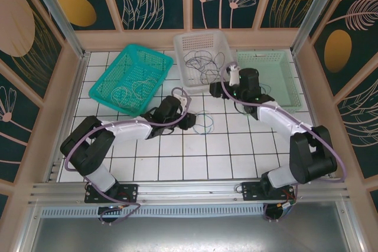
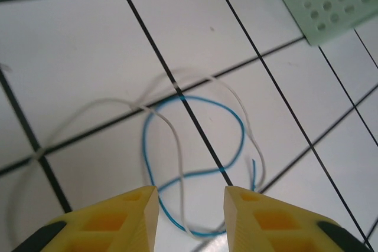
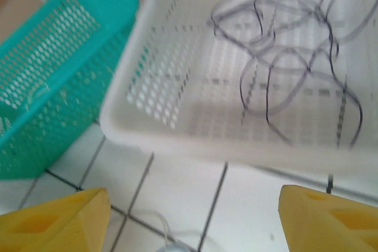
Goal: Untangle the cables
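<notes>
My left gripper (image 2: 191, 205) hung with its fingers apart just above the blue cable (image 2: 212, 102) and the pale cable (image 2: 106, 101), which lay crossed on the tiled table (image 2: 71, 39). The right gripper (image 3: 195, 196) stood wide open before the white basket (image 3: 177, 140) holding the dark cables (image 3: 267, 95). I judged that closing there could pinch both wires together and tighten the crossing, because their loops overlapped under the fingers.

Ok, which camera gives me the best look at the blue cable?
The left wrist view: the blue cable lies as a full loop on the tiles, crossed by a pale grey wire. The top external view shows it as a tiny loop beside the left gripper.
</notes>
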{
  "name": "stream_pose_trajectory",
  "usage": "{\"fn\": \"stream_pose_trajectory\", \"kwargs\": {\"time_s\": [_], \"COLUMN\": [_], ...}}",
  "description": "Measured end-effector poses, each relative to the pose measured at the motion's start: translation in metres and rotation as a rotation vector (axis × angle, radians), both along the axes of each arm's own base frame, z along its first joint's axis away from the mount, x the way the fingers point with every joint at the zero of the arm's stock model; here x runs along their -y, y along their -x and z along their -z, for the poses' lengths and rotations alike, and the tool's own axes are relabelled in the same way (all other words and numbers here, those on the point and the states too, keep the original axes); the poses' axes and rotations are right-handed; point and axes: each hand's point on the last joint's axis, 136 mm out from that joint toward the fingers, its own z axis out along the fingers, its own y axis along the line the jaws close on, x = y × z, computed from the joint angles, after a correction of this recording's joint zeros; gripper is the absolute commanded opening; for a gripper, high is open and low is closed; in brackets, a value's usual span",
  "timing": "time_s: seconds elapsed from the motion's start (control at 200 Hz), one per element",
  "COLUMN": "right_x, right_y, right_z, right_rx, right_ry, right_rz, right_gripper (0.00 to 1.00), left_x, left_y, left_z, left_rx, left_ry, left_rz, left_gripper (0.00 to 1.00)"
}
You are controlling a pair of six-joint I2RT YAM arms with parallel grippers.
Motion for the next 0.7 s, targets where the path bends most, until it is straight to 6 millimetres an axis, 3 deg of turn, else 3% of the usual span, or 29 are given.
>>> {"fn": "stream_pose_trajectory", "kwargs": {"time_s": [0.21,0.395,0.696], "right_x": [0.017,0.023,0.028], "right_y": [0.034,0.038,0.040], "right_z": [0.038,0.043,0.051], "right_rx": [-0.089,-0.093,-0.098], "right_ry": [-0.001,-0.022,-0.039], "right_rz": [0.056,0.099,0.138], "right_gripper": [0.73,0.73,0.76], "left_x": [0.010,0.016,0.015], "left_y": [0.006,0.006,-0.003], "left_z": [0.006,0.027,0.036], "left_rx": [-0.016,-0.043,-0.038], "left_ry": [-0.001,-0.052,-0.102], "left_rz": [0.021,0.017,-0.021], "left_gripper": [0.36,0.37,0.41]}}
